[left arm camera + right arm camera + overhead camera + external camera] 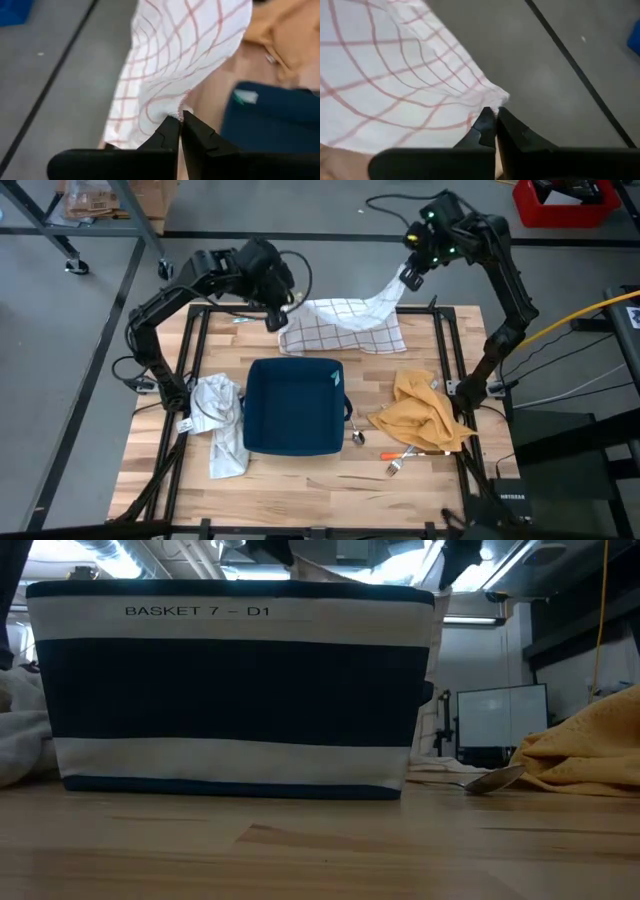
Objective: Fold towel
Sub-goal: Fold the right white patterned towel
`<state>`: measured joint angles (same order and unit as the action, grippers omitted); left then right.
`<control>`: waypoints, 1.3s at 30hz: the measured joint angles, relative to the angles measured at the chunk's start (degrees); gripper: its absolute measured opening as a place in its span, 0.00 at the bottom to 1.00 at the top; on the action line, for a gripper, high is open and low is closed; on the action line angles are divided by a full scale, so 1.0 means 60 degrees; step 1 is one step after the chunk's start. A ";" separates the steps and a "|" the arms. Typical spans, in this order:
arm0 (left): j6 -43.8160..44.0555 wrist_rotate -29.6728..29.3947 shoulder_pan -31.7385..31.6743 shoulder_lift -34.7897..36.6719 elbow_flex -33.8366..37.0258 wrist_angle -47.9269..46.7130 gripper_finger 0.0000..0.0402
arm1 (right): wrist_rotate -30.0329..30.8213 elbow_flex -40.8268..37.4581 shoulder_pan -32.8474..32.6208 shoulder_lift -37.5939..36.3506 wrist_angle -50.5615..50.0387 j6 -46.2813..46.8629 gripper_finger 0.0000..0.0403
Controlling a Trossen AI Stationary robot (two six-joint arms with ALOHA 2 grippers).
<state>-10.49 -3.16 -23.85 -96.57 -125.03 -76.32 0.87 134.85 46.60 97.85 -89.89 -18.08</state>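
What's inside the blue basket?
From above, the blue basket looks empty, just its dark bottom and a small teal tag. From the side its striped wall hides the inside.

Even bright light, wrist views blurred

left arm (pixel 180 295): black, jointed links, black cable looped by wrist | right arm (pixel 500 270): black, green lights near wrist | fingers (pixel 167 137): matte black, angular, tapering to narrow tips | yellow cable beside right base
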 joint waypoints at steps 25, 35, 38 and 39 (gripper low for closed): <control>0.0751 -0.0076 0.1517 0.0026 0.0438 -0.1645 0.00 | 0.0148 -0.4971 -0.1544 -0.2488 -0.0030 0.0729 0.01; 0.0448 0.0033 0.1058 0.0007 0.3042 0.0088 0.00 | -0.0053 -0.9413 -0.1269 -0.4447 0.1962 0.0189 0.01; 0.0643 0.0288 0.0879 0.0000 0.3813 0.0350 0.00 | -0.0386 -1.0617 -0.1010 -0.4733 0.2194 0.0220 0.01; 0.0682 0.0321 0.0851 0.0000 0.4066 0.0545 0.00 | -0.0462 -1.0998 -0.0977 -0.4751 0.2193 0.0283 0.01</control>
<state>-6.39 -1.24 -18.74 -96.57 -100.64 -73.06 -1.90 68.86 40.74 69.34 -76.73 -16.38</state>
